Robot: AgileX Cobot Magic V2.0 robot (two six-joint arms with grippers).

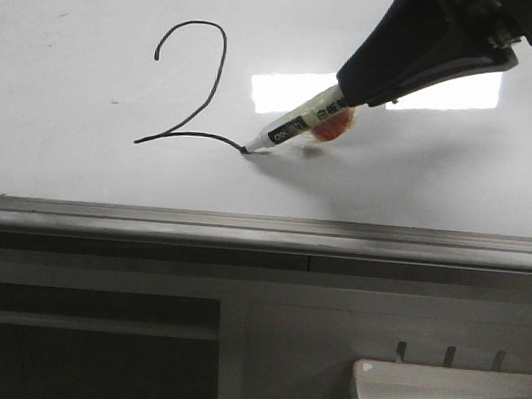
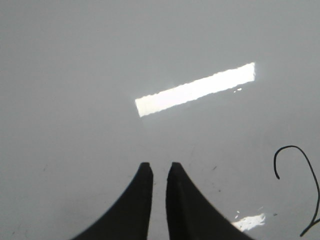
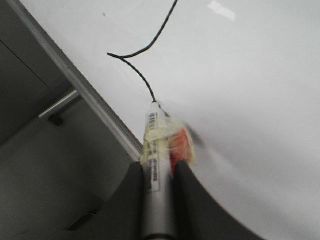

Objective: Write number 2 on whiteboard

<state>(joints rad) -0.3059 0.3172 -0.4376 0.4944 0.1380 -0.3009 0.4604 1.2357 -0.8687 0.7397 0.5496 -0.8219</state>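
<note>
2 arms show. Your right gripper clamps a marker, tip touching the whiteboard at the end of the 2, just above the board's grey lower edge. Your left gripper hovers over bare board, jaws narrow and empty. The marker looks light, stiff and held mid-barrel; the glossy board looks slippery. Bare board lies to the right.
</note>
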